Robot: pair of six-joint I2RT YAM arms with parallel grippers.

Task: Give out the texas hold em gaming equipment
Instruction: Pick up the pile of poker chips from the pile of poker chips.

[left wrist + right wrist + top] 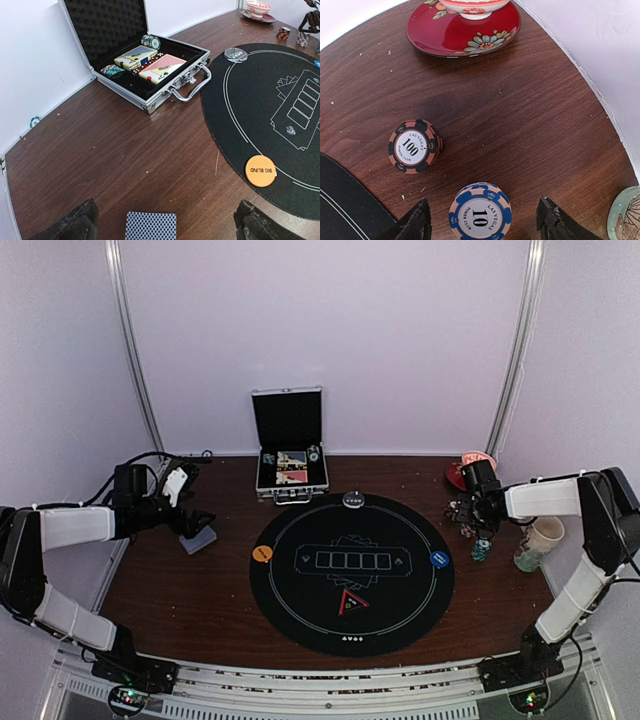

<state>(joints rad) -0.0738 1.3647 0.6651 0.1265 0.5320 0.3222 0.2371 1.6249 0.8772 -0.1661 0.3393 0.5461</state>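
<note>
My right gripper [482,226] stands open around a stack of blue-and-cream "10" poker chips [480,212], with a gap on each side; its fingers [413,224] do not touch it. A black-and-pink "100" chip stack [413,146] sits just beyond to the left. My left gripper [165,227] is wide open over a grey-blue-backed playing card pile [150,226] lying on the wood. In the top view the left gripper [192,523] is left of the mat and the right gripper [466,514] is at its right. An orange button [263,553] and a blue button [439,558] lie on the mat.
The round black mat [350,615] fills the middle. The open silver case [150,97] holds card boxes and chips at the back. A red saucer [430,35] with a bowl lies beyond the chips, and a mug [540,540] and a teal chip stack [482,548] stand near the right arm.
</note>
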